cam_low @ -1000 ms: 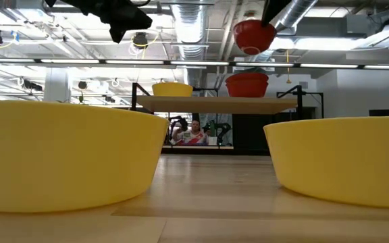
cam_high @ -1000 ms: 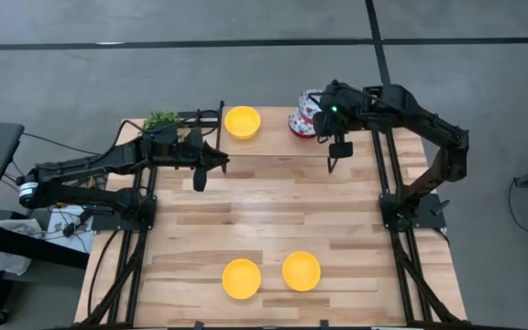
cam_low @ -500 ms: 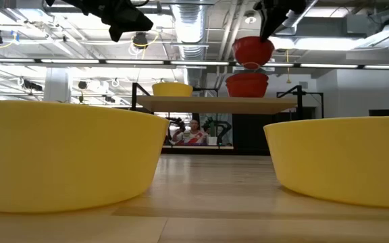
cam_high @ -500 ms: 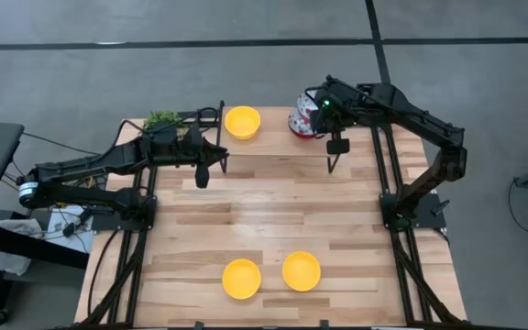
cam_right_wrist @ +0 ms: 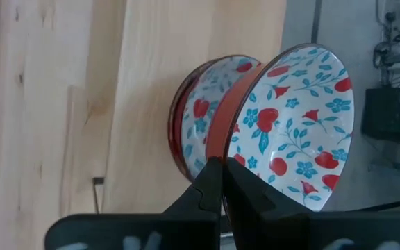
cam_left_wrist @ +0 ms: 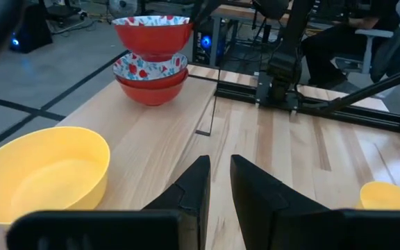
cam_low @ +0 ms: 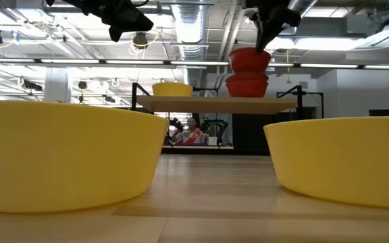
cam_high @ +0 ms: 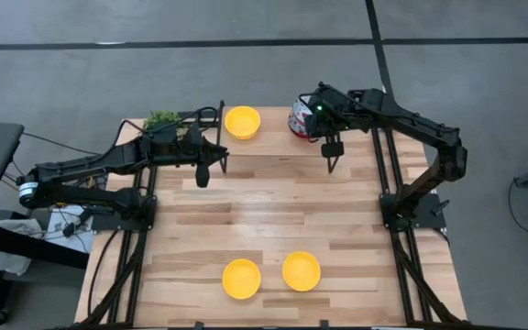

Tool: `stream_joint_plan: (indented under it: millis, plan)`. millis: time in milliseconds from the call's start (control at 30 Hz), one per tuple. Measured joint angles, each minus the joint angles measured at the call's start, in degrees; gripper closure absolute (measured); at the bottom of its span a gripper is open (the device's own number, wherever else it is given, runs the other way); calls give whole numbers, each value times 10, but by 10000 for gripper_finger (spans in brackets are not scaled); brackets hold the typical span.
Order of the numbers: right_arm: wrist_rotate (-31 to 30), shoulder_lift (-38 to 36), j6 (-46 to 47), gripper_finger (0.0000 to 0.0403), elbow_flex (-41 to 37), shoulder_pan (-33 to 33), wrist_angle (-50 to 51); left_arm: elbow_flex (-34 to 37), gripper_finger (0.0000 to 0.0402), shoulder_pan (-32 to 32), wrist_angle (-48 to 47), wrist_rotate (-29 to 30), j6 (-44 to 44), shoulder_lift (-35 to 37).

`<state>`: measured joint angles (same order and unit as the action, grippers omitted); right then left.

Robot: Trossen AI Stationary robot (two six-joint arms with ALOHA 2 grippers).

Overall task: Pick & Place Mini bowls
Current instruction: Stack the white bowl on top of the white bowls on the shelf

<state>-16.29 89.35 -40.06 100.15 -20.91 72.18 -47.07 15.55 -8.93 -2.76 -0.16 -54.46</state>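
at the far edge of the tabletop (cam_high: 273,211), a little right of the middle, a floral bowl (cam_right_wrist: 294,128), red outside and white inside with red and blue flowers, hangs tilted just above a stack of like floral bowls (cam_left_wrist: 151,80). right hand (cam_right_wrist: 217,182) pinches its rim, fingers pressed together on the bowl's edge. from the low view the held bowl sits almost on the top of the stack; cannot tell whether they touch.

yellow bowl (cam_high: 242,121) at the far edge, left of the floral stack and well apart from it. two more yellow bowls near the front edge, side by side: left one (cam_high: 241,278), right one (cam_high: 301,270), close but not touching. both fill the foreground of the low view.

left hand (cam_high: 202,174) hovers over bare wood toward the far left, fingers slightly parted, nothing between them. its wrist camera looks across at the far yellow bowl and the floral stack.

small green potted plant (cam_high: 162,120) at the far left corner, just behind the left arm.

person seated in the room beyond the tabletop, seen in the low view (cam_low: 191,133).
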Motion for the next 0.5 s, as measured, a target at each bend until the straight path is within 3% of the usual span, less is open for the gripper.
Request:
stream_joint_plan:
  millis: [500]
  plan:
    - [-4,29,-6,403,-12,-3,-24,0,344,0,0,0,0,0]
